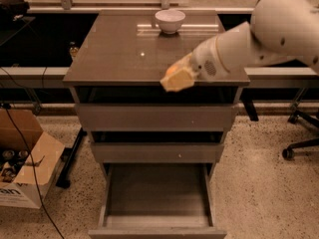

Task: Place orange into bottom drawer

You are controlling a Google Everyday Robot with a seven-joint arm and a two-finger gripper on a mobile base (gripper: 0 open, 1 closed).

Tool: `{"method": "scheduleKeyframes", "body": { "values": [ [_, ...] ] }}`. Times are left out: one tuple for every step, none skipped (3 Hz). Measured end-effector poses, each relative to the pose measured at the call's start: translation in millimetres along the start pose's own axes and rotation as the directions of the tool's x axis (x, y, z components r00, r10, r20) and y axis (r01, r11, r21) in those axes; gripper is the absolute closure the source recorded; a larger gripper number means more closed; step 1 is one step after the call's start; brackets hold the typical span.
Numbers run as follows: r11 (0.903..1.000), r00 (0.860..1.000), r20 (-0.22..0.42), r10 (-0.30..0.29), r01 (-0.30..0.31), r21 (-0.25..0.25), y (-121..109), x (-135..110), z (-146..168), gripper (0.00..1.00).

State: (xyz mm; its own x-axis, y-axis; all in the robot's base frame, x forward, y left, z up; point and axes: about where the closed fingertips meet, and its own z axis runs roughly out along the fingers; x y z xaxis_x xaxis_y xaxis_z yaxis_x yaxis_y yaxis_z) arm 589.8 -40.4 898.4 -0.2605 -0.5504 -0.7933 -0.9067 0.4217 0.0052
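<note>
Pale, blunt gripper [178, 79] at the front edge of the smooth brown cabinet top [124, 54], clenched around the round orange [171, 71], which is mostly hidden. Bottom drawer [157, 193] stands open below, its flat interior plain grey. Glossy white bowl [170, 20] at the rear edge.

Looks like an office or robotics lab workspace, not a home. Speckled hard floor [259, 188], wheeled office chair base [300, 144] at right, open cardboard box [27, 158] of bits on the floor at left, dark benches [35, 44] behind. Plain grey-brown drawer cabinet [155, 117] stands mid-floor, white bowl [170, 20] on its tabletop [119, 59]. White robot arm [279, 29] reaches in from the right; its claw [177, 78] grips the orange [171, 70] over the tabletop's front edge.
</note>
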Motion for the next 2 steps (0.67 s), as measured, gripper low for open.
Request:
{"method": "scheduleKeyframes", "body": {
  "values": [
    [0.9917,0.992,-0.014,0.128,-0.128,-0.001,23,82,1,1.00],
    [0.9711,0.971,-0.033,0.239,-0.239,-0.001,42,181,27,1.00]
  ]
}}
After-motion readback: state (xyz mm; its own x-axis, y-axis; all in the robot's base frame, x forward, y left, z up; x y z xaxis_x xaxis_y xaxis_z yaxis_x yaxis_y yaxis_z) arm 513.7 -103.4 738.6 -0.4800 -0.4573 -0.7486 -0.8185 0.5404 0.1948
